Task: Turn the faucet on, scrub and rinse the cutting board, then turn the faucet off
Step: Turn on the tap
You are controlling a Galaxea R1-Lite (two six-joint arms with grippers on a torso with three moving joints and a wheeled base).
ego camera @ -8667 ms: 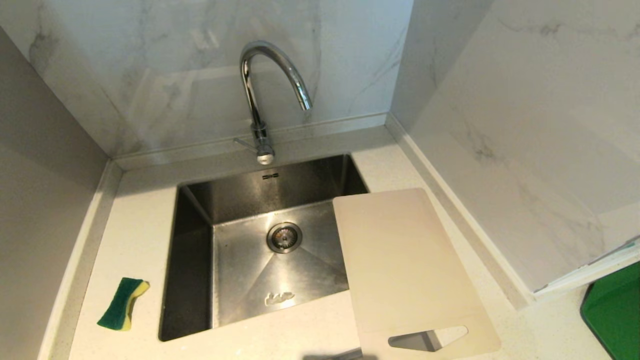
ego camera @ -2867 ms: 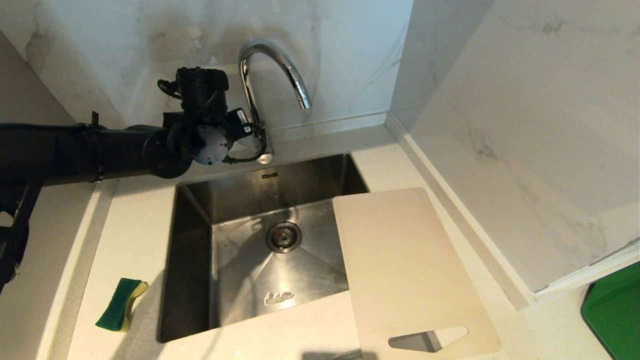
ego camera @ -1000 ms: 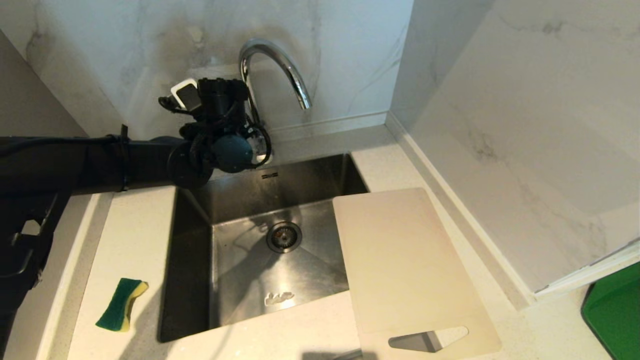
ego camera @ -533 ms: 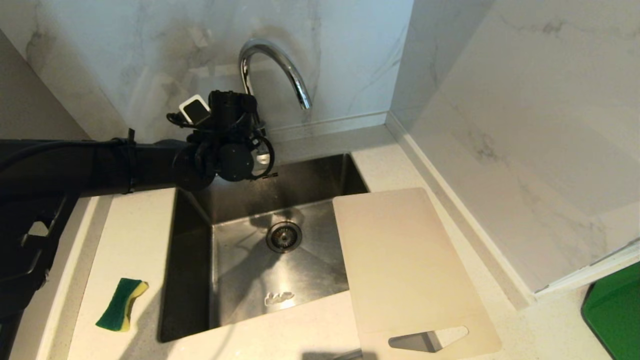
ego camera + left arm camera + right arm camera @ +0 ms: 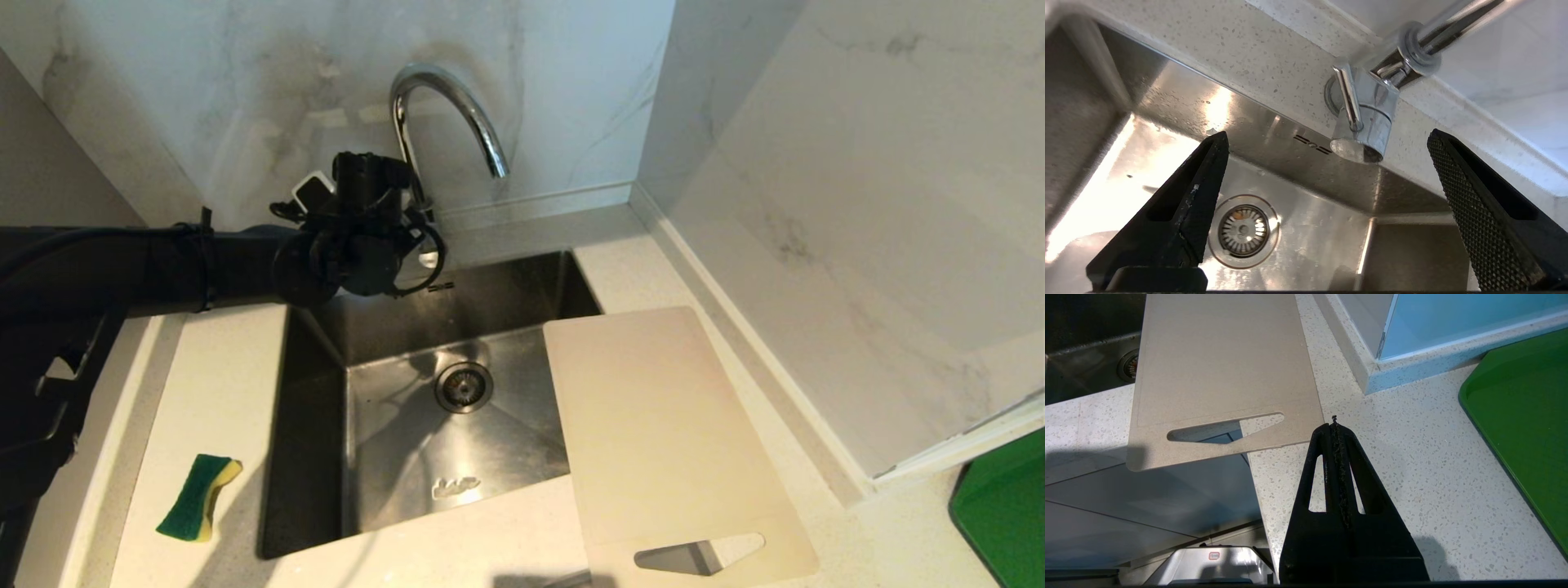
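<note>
- The faucet [image 5: 447,114] is made of glossy, mirror-like chrome.
- The sink [image 5: 522,294] is formed of brushed steel.
- The cutting board [image 5: 661,433] is seen as matt, finely textured plastic.
- The counter [image 5: 1404,457] is finished in speckled stone.
- The left gripper [image 5: 1327,141] fingers [image 5: 1474,204] are covered with black cross-hatched pads.

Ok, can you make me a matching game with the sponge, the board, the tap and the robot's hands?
Things:
1. sponge
2. board
3. faucet
4. left end effector
5. right end effector

States:
A. shut, holding nothing
B. on the counter left of the sink
C. open, near the lever
D. partly over the sink's right edge
E. behind the sink

Pairs: 1-B, 2-D, 3-E, 4-C, 5-A
</note>
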